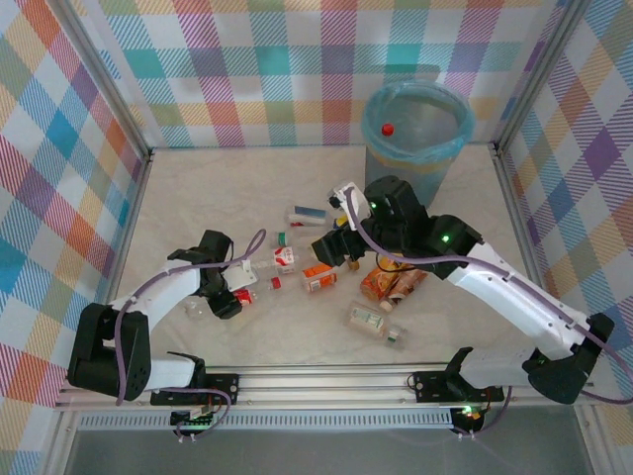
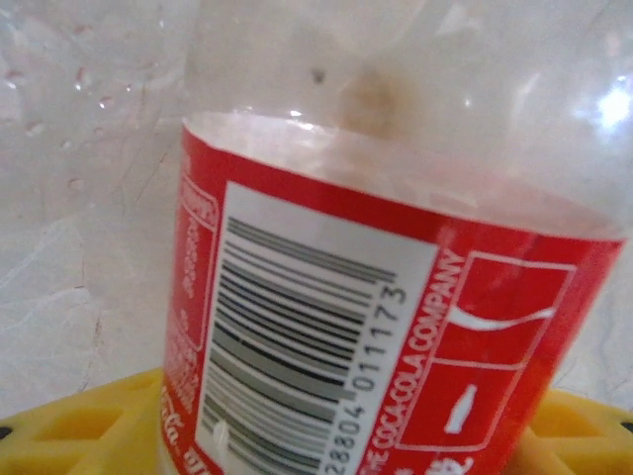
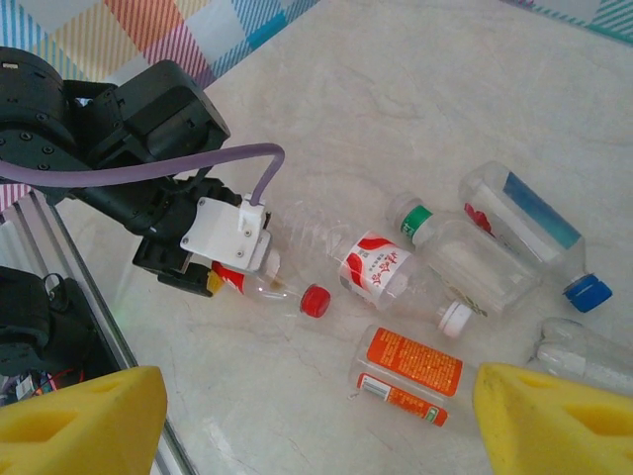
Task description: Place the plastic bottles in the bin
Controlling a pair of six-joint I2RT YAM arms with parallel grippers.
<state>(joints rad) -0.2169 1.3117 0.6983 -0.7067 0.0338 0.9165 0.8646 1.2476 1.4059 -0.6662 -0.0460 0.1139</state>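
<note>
Top external view: my left gripper [image 1: 229, 290] is at the Coca-Cola bottle [image 1: 247, 294] toward the table's [image 1: 198, 188] near left edge.
My left jaws straddle the lying bottle at its red label [image 2: 475, 327]; I cannot tell whether they clamp it. My right gripper [image 3: 316, 421] is spread wide above the other plastic bottles [image 3: 410, 366] at mid-table. The bin [image 1: 410, 168] stands at the far right corner.

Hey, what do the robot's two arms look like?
The left arm and right arm have white links, black joints and a lilac cable each. Small green lights glow on the right one. The right hand has yellow fingers; the left hand wears a white block.
</note>
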